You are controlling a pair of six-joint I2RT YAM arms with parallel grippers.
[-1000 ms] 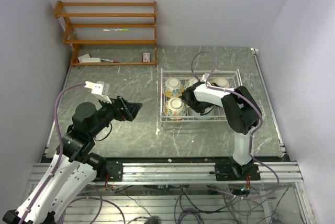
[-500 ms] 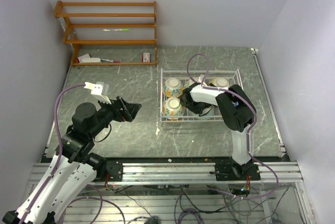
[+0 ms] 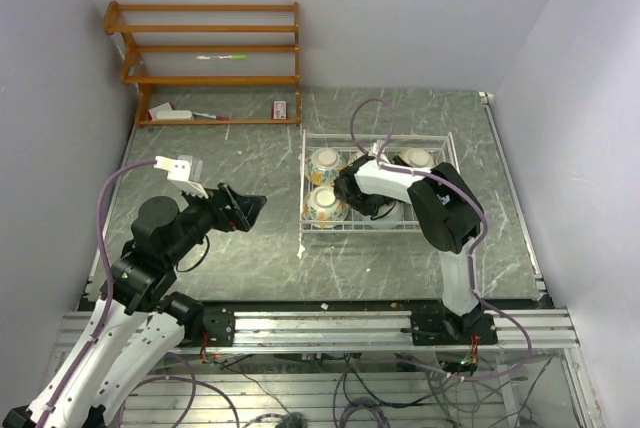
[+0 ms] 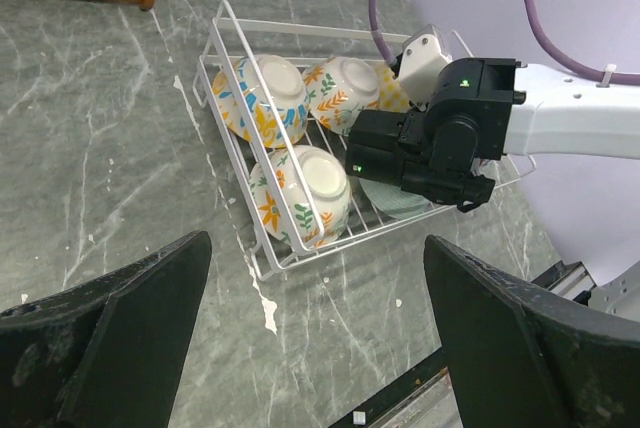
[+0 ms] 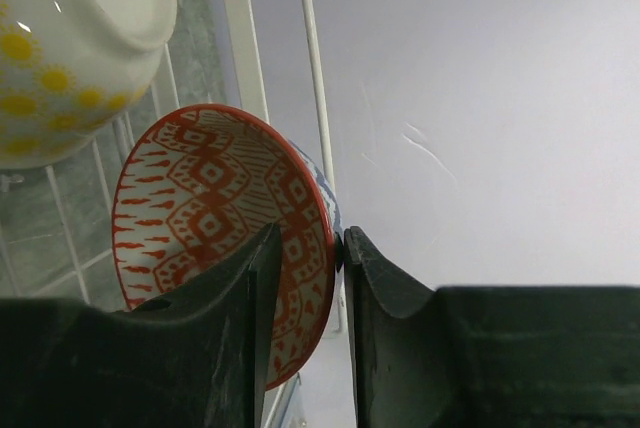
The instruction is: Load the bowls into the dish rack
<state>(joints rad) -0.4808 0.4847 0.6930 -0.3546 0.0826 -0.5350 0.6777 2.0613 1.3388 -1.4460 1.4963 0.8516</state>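
Note:
The white wire dish rack (image 3: 445,148) stands right of centre on the table. It holds floral bowls at its left end (image 3: 325,161) (image 3: 326,203) and one at the back right (image 3: 418,158). In the left wrist view I see three floral bowls (image 4: 262,98) (image 4: 340,88) (image 4: 300,193) and a pale teal bowl (image 4: 395,200) in the rack (image 4: 225,33). My right gripper (image 5: 312,248) is opening at the rim of a bowl with a red-orange pattern (image 5: 210,218), inside the rack (image 3: 350,188). My left gripper (image 4: 320,348) is open and empty above the table left of the rack (image 3: 248,206).
A brown wooden shelf unit (image 3: 205,63) stands at the back left with small items on its lowest level. A white bowl with yellow suns (image 5: 70,38) sits close to the red-orange bowl. Rack wires (image 5: 310,78) run beside it. White flecks (image 3: 301,248) lie near the rack's front-left corner.
My right gripper has moved left inside the rack, toward the floral bowls, and the rack has shifted slightly left. My left arm has barely moved.

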